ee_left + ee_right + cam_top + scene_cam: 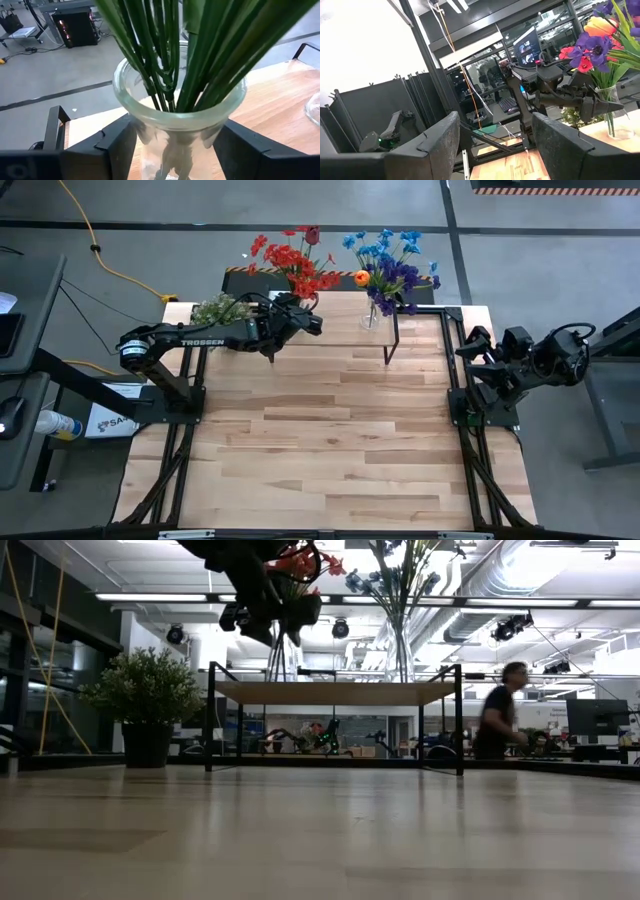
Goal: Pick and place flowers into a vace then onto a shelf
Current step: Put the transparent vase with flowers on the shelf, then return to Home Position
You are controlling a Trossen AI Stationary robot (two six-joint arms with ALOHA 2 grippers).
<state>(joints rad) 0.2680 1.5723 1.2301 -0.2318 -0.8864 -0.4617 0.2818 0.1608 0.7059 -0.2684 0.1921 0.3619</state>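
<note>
A clear glass vase full of green stems stands upright between the fingers of my left gripper, which is shut on it over the shelf's left part. Its red flowers spread above. A second glass vase with blue and purple flowers and an orange tulip stands on the shelf's right part. My right gripper waits open at the table's right edge, with nothing between its fingers. My left gripper pinches the vase just below its rim, one finger on each side of the glass. The fingers come from the table's left, slanting slightly down, across the upright vase. In the low view its foot is at the shelf top; whether it rests there I cannot tell.
A bushy potted plant stands at the shelf's left end, close behind my left arm. The shelf's black legs stand at the table's far side. The near table is bare wood. A person moves in the room beyond.
</note>
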